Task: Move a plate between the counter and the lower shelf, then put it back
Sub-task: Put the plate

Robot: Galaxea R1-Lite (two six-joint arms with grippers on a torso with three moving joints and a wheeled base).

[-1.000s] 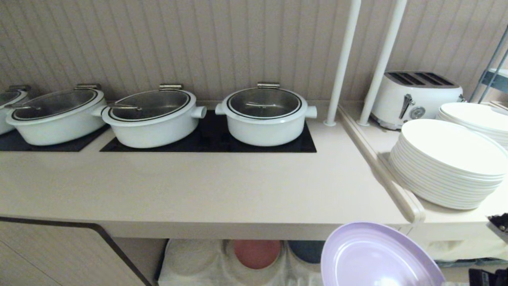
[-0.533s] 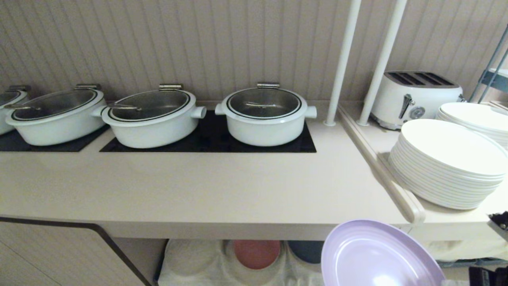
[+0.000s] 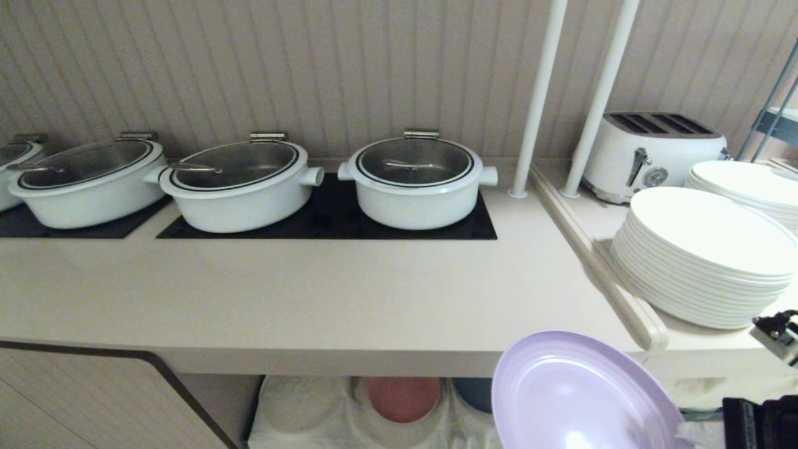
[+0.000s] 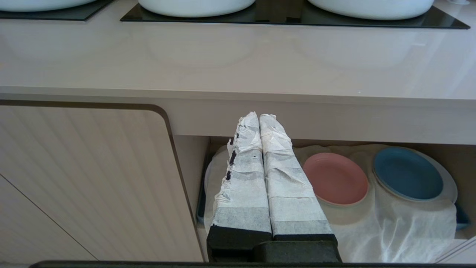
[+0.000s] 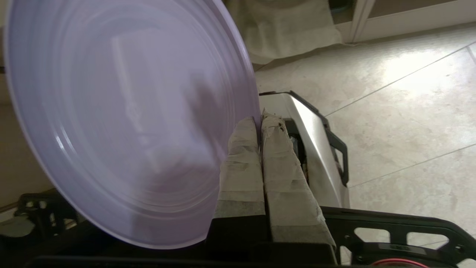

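Plate location: your lilac plate [image 3: 583, 393] sits at the lower right of the head view, in the air in front of the counter [image 3: 324, 299], its upper rim overlapping the counter's front edge in the picture. It is on neither the counter nor the lower shelf [image 4: 390, 230].
Grip: your right gripper [image 5: 260, 123] has its two taped fingers [image 5: 241, 163] pressed together on the plate's rim, a thin pinch at one edge only; the rest of the plate hangs free.
Tilt: the plate is steeply tilted, its face turned toward the wrist camera.
Slip risk: with an edge pinch this narrow, you could see the smooth plastic rim pivot or slide out between the pads if the arm swings or jolts.
Collision risk: the plate's upper rim looks close to the counter's thick front edge; lift without clearing it and the rim may catch underneath and be levered out of the pinch.
Neighbour risk: the stack of white plates [image 3: 704, 262] stands at right of the head view, so a wide swing that way could clip it.
Right arm pose: only dark hardware shows at the lower right corner of the head view.
Left arm pose: your left gripper [image 4: 258, 116] is idle, fingers together and empty, pointing at the shelf opening beside the pink plate [image 4: 334, 178] and blue plate [image 4: 407, 173].
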